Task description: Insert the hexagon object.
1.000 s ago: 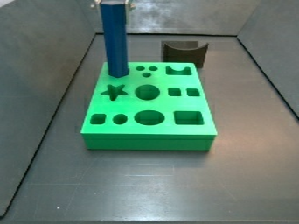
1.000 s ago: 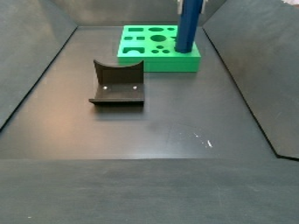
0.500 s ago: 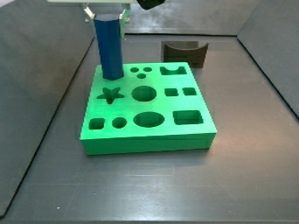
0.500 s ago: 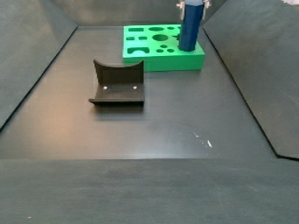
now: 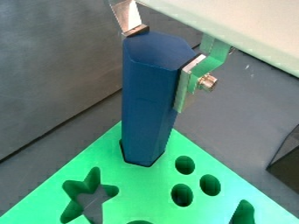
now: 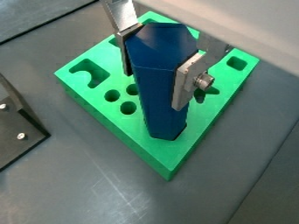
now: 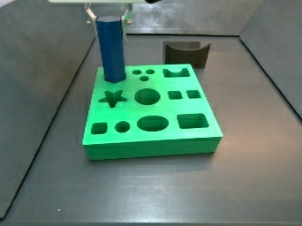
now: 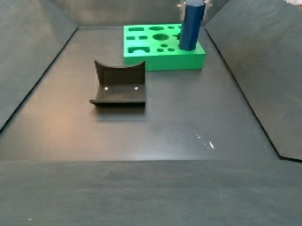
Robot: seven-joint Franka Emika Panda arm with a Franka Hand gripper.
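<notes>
The hexagon object, a glossy blue rod (image 7: 111, 48), stands upright with its lower end in a hole at the far left corner of the green block (image 7: 154, 146). It also shows in the other side view (image 8: 189, 26) on the green block (image 8: 177, 63). My gripper (image 7: 109, 12) is above the block, shut on the rod's top. In both wrist views the silver fingers (image 5: 191, 77) (image 6: 187, 80) lie flat against opposite sides of the rod (image 5: 149, 105) (image 6: 158, 87). The block's other holes are empty.
A dark grey curved block (image 7: 186, 53) (image 8: 118, 84) lies on the dark floor apart from the green block. Grey walls enclose the floor on the sides and at the back.
The rod has dropped lower into the corner hole over the past second, with the gripper following it down. Since half a second ago the green block has shifted slightly toward the front and right.
</notes>
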